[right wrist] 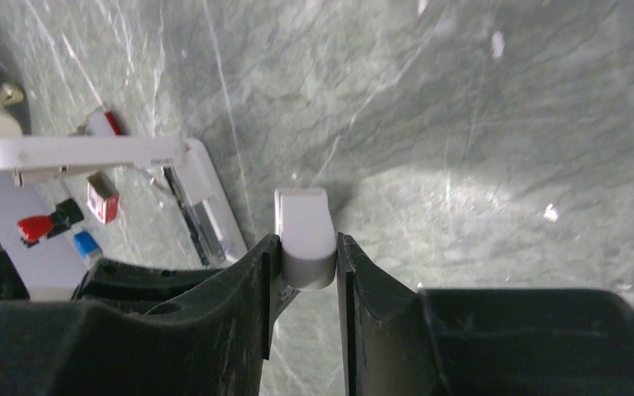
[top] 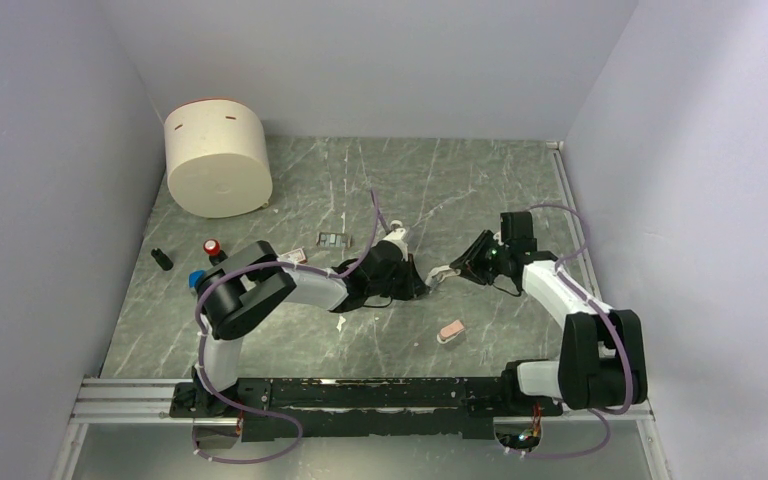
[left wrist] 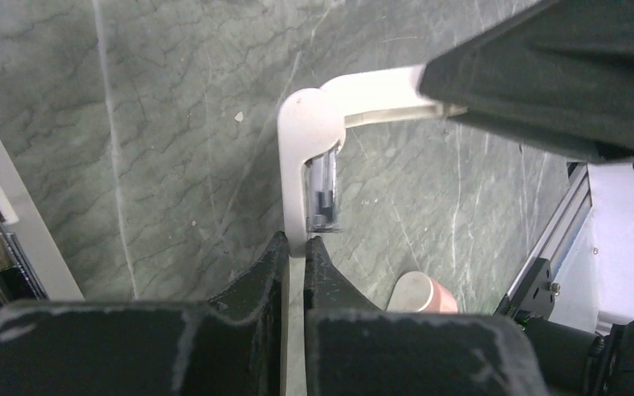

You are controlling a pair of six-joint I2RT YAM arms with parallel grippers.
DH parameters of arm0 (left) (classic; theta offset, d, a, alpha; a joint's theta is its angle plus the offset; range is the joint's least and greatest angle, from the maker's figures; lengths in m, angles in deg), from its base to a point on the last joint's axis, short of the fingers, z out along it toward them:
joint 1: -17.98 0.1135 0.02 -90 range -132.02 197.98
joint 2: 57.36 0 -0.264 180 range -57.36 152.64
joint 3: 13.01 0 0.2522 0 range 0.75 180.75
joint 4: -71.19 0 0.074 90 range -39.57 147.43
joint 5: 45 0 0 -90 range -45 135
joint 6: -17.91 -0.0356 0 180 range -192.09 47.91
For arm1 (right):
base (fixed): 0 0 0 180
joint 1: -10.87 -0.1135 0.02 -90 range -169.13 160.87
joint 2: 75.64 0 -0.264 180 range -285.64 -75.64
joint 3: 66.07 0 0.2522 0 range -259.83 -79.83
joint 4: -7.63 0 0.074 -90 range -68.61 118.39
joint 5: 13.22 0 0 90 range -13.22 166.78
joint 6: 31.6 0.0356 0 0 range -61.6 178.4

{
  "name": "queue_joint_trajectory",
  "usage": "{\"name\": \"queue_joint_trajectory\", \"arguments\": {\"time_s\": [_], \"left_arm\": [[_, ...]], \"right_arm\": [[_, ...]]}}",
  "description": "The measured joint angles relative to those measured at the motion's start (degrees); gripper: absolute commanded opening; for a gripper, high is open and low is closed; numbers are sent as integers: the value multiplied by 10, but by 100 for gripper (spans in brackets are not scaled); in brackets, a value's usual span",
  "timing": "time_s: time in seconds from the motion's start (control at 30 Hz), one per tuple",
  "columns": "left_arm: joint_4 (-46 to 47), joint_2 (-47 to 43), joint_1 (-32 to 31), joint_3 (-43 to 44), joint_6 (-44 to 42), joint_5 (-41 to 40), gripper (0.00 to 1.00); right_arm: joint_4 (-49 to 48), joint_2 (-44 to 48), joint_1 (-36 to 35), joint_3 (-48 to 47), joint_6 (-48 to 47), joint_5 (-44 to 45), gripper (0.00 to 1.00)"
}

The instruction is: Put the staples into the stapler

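My left gripper is shut on the thin end of the white stapler, which is swung open into an L with a clear part at its bend. The white L with a dark rail in the right wrist view is part of my left gripper's mount. My right gripper is opening around a short white stubby piece just above the table. Both grippers meet at mid table. The dark grey staples block lies behind my left arm, the red-and-white box nearby.
A pink stubby piece lies in front of the grippers, also in the left wrist view. A big white cylinder stands at the back left. A black bit, a red cap and a blue piece lie at the left.
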Motion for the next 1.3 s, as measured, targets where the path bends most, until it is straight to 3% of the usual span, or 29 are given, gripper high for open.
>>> {"name": "queue_joint_trajectory", "arguments": {"time_s": [0.27,0.57,0.83,1.03,1.3], "left_arm": [[-8,6,0,0,-4,10,5],[-17,13,-1,10,-3,16,5],[-29,18,-1,21,2,17,8],[-34,18,-1,23,4,16,8],[-34,18,-1,23,6,17,11]], "right_arm": [[-53,-57,8,0,-8,23,38],[-69,-77,9,0,-28,15,60],[-69,-73,2,3,-44,-2,66],[-64,-69,-25,9,-47,-2,65],[-60,-72,-60,15,-36,23,48]]}}
